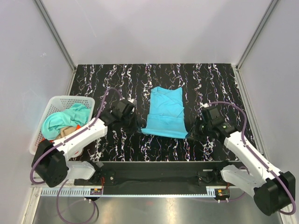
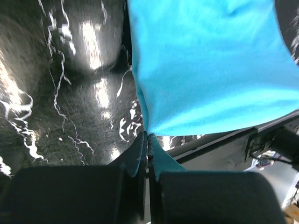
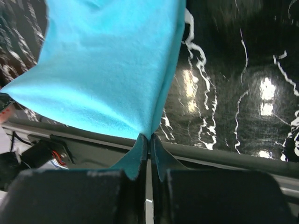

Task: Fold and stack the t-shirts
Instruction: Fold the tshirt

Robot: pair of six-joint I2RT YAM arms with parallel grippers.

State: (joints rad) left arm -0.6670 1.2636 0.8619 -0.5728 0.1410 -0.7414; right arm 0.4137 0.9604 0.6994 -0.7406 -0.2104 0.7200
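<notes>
A bright cyan t-shirt [image 1: 166, 112] lies on the black marbled table as a long narrow strip, running from the middle towards the near edge. My left gripper [image 1: 139, 129] is shut on its near left corner. In the left wrist view the left gripper [image 2: 148, 138] pinches that corner, and the cyan t-shirt [image 2: 205, 65] hangs taut above the table. My right gripper [image 1: 190, 134] is shut on the near right corner. The right wrist view shows the right gripper [image 3: 149, 139] closed on the edge of the cyan t-shirt [image 3: 112, 65]. A mint-teal t-shirt [image 1: 65, 119] is bunched in the basket.
A white lattice basket [image 1: 60, 100] stands at the left edge of the table, with a bit of tan cloth [image 1: 70, 130] under the teal one. Both arm bases sit on the black rail [image 1: 154, 170] along the near edge. Grey walls close in the sides and back.
</notes>
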